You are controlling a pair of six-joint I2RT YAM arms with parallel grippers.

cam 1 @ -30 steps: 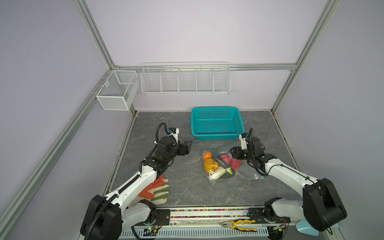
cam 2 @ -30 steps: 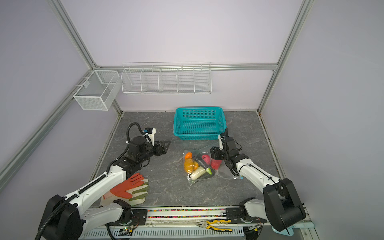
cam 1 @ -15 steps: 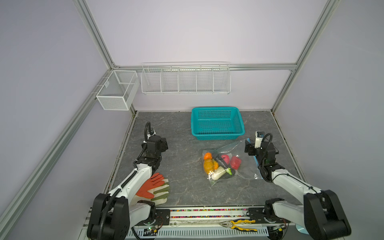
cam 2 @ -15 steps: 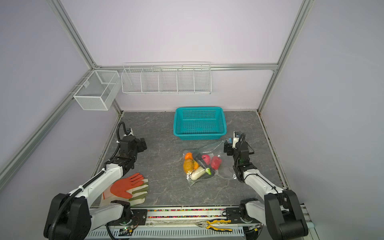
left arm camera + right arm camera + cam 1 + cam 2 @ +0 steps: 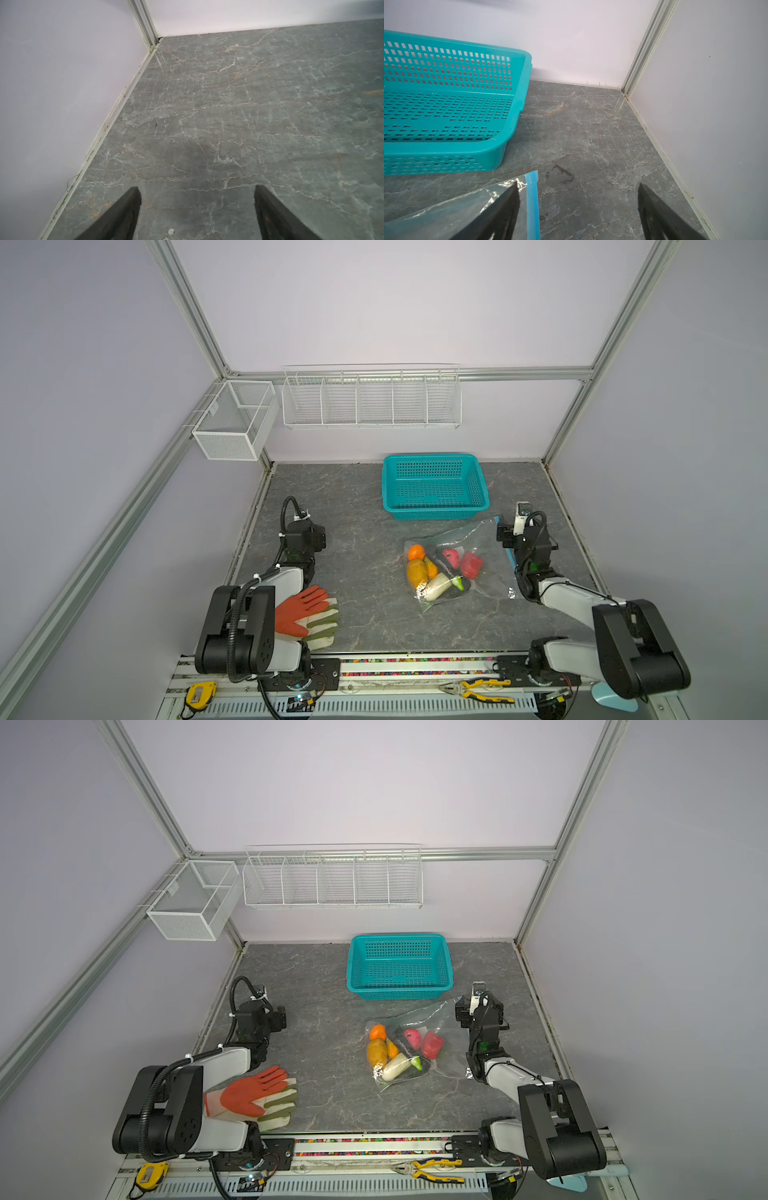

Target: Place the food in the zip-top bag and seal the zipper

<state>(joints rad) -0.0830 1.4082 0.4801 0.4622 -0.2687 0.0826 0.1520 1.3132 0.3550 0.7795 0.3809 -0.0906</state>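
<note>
The food [image 5: 440,572] lies bunched inside the zip-top bag [image 5: 488,547], which rests flat on the grey table [image 5: 357,531] near the teal basket [image 5: 434,513], on its near side; the zipper [image 5: 532,204], a light-blue strip, runs along the bag's edge on the right arm's side. The right gripper [image 5: 577,185] stands with jaws wide apart and empty, one finger over the bag's corner beside the strip; the left gripper [image 5: 196,187], equally spread, holds nothing over bare table, well apart from the bag; the orange gloves [image 5: 307,614] lie by the left arm's base.
</note>
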